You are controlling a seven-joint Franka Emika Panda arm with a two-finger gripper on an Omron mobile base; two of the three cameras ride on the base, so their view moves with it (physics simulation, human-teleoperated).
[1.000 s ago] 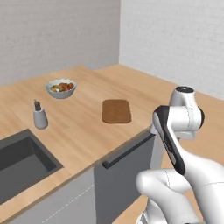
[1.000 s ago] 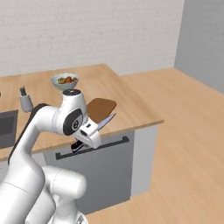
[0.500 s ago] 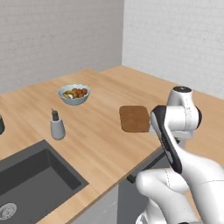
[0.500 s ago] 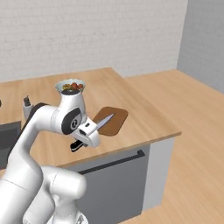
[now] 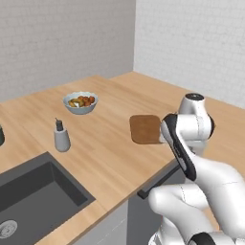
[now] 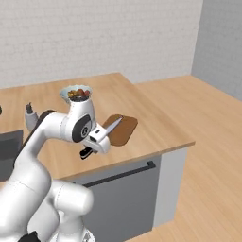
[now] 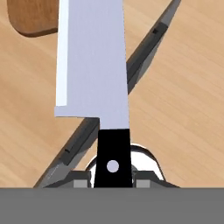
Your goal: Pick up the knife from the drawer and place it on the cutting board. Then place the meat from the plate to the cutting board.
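Knife: my pincer [image 6: 96,138] pinches the knife [image 6: 109,128] by its black handle; the grey blade points forward, away from me, toward the cutting board [image 6: 120,130].
Knife position: in the air above the tabletop [image 6: 156,130]; in the right base view its tip is over the far edge of the board.
Board: brown, near the tabletop's front edge; in the hand view only its corner [image 7: 33,17] shows, beside the blade [image 7: 92,61].
Risk, slip: I hold only the handle end, so I think the long blade could turn in my grip if I move quickly.
Risk, placing: if I let go too early, the knife may land half off the board, or fall past the tabletop edge.
Bowl: the grey bowl [image 5: 80,102] stands well apart.
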